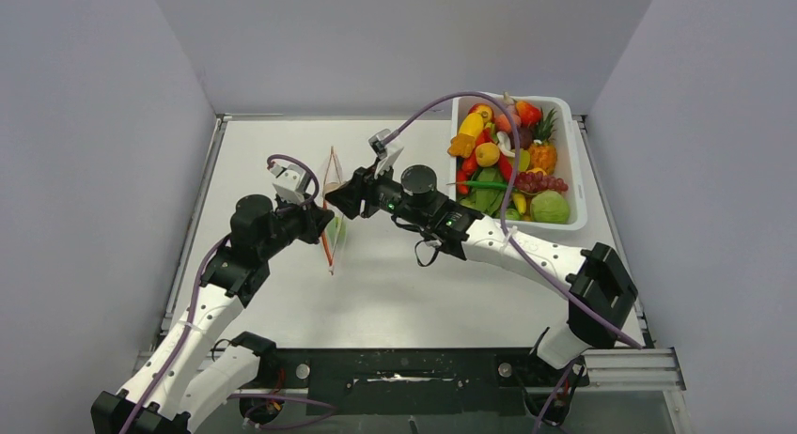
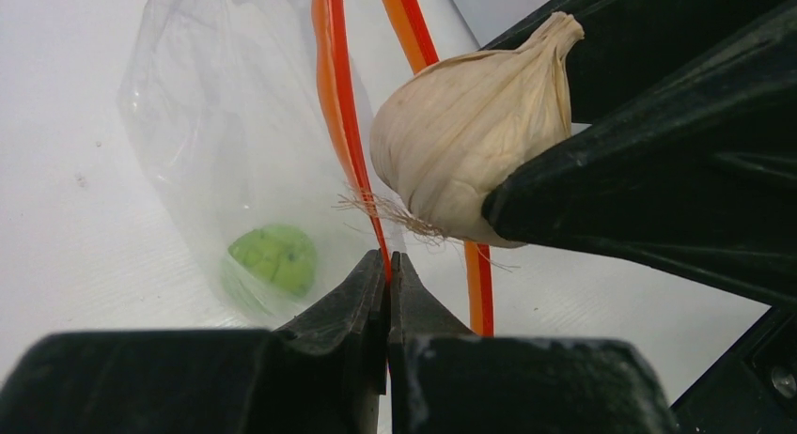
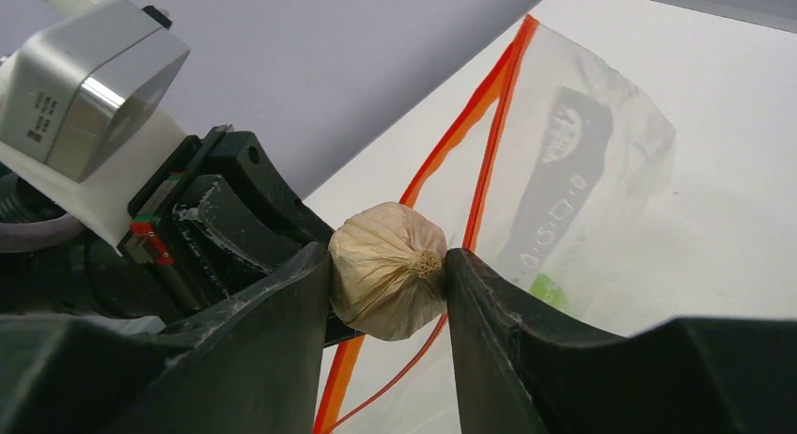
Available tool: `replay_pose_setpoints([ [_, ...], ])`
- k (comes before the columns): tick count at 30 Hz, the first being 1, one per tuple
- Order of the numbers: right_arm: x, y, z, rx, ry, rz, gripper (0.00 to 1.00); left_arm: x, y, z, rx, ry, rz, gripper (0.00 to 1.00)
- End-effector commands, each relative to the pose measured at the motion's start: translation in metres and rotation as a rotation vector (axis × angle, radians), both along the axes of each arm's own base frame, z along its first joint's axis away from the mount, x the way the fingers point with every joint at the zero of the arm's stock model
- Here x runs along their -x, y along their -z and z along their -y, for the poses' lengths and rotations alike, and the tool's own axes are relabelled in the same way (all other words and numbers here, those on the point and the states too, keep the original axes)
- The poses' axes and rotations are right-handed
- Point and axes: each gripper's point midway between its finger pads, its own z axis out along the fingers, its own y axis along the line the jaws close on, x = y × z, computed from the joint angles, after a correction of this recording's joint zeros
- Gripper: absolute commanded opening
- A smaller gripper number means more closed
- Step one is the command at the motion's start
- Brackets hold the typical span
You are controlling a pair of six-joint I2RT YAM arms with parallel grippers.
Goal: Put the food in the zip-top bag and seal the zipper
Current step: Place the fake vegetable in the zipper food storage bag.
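Clear crinkly plastic, the zip-top bag [image 1: 332, 168] with its thin red-orange zipper strip [image 2: 343, 124] is held on edge over the white tabletop [image 1: 395, 284]. One lip is pinched tight in the closed left claw [image 2: 388, 265], and a small green toy piece [image 2: 274, 257] already lies inside. Just right of it, the right claw [image 3: 388, 288] grips a papery white garlic bulb [image 2: 461, 138] at the bag's parted mouth: loading is in hand, sealing not yet begun. The next move likely calls for easing the bulb between the two strips before release. Far right, a white rectangular tub [image 1: 575, 171] holds the glossy toy fruits and vegetables [image 1: 507, 162]. Only the wrist views show the garlic up close; only the overhead view shows the tub.
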Motion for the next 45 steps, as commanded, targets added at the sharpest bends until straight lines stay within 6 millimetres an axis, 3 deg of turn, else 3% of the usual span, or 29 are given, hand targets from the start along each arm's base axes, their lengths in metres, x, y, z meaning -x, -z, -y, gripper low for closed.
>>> replay_pose_setpoints([
  [1,-0.018,-0.022,0.006,-0.01,0.099,0.039,0.37,-0.005,-0.021,0.001,0.038,-0.004,0.065,0.0],
  [6,-0.033,-0.003,0.016,0.097,0.193,0.011,0.39,-0.005,-0.022,0.001,0.046,0.0,0.068,0.0],
  [13,-0.039,0.009,0.017,0.153,0.22,-0.015,0.42,-0.004,-0.025,0.002,0.057,0.004,0.077,0.0],
  [20,-0.023,-0.01,0.0,0.058,0.115,-0.018,0.48,-0.004,-0.024,0.002,0.057,0.006,0.074,0.0],
  [29,-0.022,-0.024,0.001,0.047,0.126,-0.027,0.65,-0.007,-0.023,-0.002,0.053,-0.025,0.067,0.0],
  [32,-0.022,-0.029,0.006,0.051,0.136,-0.014,0.67,-0.009,-0.022,-0.005,0.054,-0.045,0.056,0.0],
  [36,-0.021,-0.033,0.014,0.072,0.157,-0.013,0.62,-0.011,-0.022,-0.006,0.07,-0.055,0.044,0.0],
  [45,-0.007,-0.003,0.046,0.175,0.207,-0.073,0.59,-0.021,-0.022,-0.005,0.112,-0.093,-0.005,0.0],
])
